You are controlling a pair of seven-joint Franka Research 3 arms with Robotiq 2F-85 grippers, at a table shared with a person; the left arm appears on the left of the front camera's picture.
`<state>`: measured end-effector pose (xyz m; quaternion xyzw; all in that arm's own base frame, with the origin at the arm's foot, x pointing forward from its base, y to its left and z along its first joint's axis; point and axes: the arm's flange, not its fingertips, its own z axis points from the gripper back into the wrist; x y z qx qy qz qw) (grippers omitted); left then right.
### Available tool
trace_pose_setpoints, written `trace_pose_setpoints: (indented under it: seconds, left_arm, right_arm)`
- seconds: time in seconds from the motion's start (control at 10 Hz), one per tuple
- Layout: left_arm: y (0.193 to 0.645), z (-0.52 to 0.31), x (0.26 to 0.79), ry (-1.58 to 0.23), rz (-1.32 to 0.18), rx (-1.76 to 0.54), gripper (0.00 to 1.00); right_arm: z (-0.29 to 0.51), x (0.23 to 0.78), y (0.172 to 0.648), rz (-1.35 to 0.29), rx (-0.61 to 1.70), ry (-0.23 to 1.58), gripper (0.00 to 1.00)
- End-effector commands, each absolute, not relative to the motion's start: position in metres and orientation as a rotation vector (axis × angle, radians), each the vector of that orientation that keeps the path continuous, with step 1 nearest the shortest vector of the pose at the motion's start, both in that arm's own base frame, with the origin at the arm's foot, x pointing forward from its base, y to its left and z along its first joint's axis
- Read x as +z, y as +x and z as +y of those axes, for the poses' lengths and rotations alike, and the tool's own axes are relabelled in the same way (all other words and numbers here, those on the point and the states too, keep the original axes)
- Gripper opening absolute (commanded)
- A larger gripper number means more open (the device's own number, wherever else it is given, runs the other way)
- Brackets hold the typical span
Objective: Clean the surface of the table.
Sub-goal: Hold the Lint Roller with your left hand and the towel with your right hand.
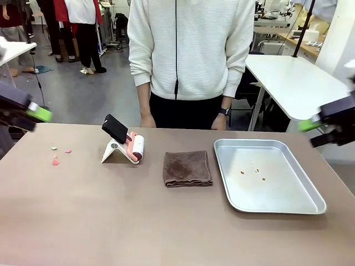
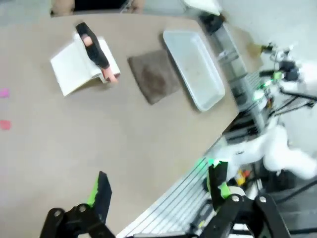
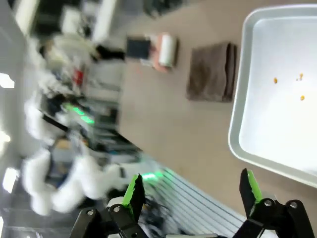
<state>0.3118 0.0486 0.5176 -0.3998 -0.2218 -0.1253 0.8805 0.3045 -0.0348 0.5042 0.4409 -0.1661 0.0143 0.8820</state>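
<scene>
Taupe counter (image 1: pixel 166 221) spanned front view, pink scraps (image 1: pixel 55 161) near its left end. We found left claw (image 2: pixel 158 191) and right claw (image 3: pixel 192 191) spread apart, empty, high at either end. Judged cleaning not begun; next move: grasp brown cloth (image 1: pixel 187 168) or lint roller (image 1: pixel 136 148).

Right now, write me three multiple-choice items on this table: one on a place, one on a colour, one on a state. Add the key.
1. On the table, where does the brown cloth lie?
A. Inside the tray
B. Between the lint roller and the tray
C. Under the lint roller

2. What colour is the tray?
A. Silver-grey
B. Red
C. Black

3. How do the left gripper and the right gripper stand?
A. Both shut on the cloth
B. One open, one shut
C. Both open, empty

Key:
B: roller on one side, tray on the other.
A: pale bare metal.
C: each wrist view shows it spread, nothing between.
</scene>
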Motion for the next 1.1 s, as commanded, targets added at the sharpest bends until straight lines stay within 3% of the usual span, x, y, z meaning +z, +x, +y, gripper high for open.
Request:
trace_pose_setpoints:
  seconds: [0.0, 0.3, 0.6, 0.7, 0.8, 1.0]
  left_arm:
    - [0.323, 0.098, 0.496, -0.957, -0.5, -0.11, 1.0]
    - [0.305, 0.19, 0.443, -1.111, -0.511, 0.134, 1.0]
    - [0.289, 0.185, 0.415, -1.188, -0.616, 0.342, 1.0]
    - [0.291, 0.167, 0.416, -1.124, -0.611, 0.368, 1.0]
    - [0.293, 0.211, 0.419, -1.176, -0.558, 0.313, 1.0]
    - [0.293, 0.211, 0.419, -1.176, -0.558, 0.313, 1.0]
  right_arm:
    - [-0.09, 0.449, 0.273, -0.432, -0.155, 1.151, 1.0]
    - [-0.186, 0.4, 0.245, -0.505, -0.414, 1.329, 1.0]
    - [-0.219, 0.368, 0.235, -0.501, -0.529, 1.354, 1.0]
    - [-0.217, 0.365, 0.238, -0.522, -0.547, 1.244, 1.0]
    - [-0.236, 0.373, 0.228, -0.505, -0.552, 1.363, 1.0]
    - [-0.236, 0.373, 0.228, -0.505, -0.552, 1.363, 1.0]
